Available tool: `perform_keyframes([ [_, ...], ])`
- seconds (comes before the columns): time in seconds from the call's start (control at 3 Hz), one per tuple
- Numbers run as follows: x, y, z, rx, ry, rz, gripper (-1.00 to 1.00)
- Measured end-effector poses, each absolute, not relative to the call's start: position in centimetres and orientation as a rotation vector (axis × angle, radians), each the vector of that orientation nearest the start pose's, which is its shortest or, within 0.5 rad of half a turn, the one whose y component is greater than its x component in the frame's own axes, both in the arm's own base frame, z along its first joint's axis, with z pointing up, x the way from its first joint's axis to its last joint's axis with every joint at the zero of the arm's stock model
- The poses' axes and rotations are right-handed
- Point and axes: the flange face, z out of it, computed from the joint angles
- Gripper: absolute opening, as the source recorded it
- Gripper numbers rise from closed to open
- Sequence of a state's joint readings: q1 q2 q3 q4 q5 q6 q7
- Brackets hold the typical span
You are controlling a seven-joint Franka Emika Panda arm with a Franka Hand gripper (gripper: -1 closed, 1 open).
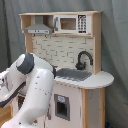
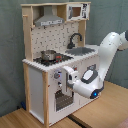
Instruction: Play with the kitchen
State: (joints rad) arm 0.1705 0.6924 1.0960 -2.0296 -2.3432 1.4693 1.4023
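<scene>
- Toy kitchen [image 2: 50, 75] stands on a wooden tabletop [image 2: 100, 117] in the second exterior view; in the first exterior view the same kitchen [image 1: 75, 60] sits behind the arm, which blocks its lower left.
- Top to bottom in the second exterior view: hood [image 2: 49, 20], microwave [image 2: 79, 11], tile-patterned back, then black stovetop with a small pot [image 2: 48, 55] on it, grey sink [image 2: 82, 50] and black faucet [image 2: 75, 39].
- Oven door [image 2: 63, 97] is on the front face, below the knobs [image 2: 57, 75].
- Arm [image 2: 107, 55] comes in from the second exterior view's right, bends down in front of the cabinet; wrist end sits at knob and oven-door height.
- Pincer [image 2: 67, 80] points toward the front panel, right at the left knob, above the oven door, near or touching; contact cannot be made out.
- Pincer opening: cannot tell, fingers not resolved against the panel.
- Key relation: the front panel lies straight ahead of the pincer, toward the second exterior view's left; the door's upper edge runs horizontally below the pincer's approach.
- Judgement: likely working the oven door or a knob; a short push or pull along that axis is what's needed.
</scene>
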Motion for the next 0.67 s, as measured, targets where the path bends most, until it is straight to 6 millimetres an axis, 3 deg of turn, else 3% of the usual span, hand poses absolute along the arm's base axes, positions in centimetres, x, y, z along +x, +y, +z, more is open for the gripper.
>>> perform_keyframes([
  [0.67, 34.13, 53.26, 32.08, 1.719, 0.857, 1.622, 1.0],
])
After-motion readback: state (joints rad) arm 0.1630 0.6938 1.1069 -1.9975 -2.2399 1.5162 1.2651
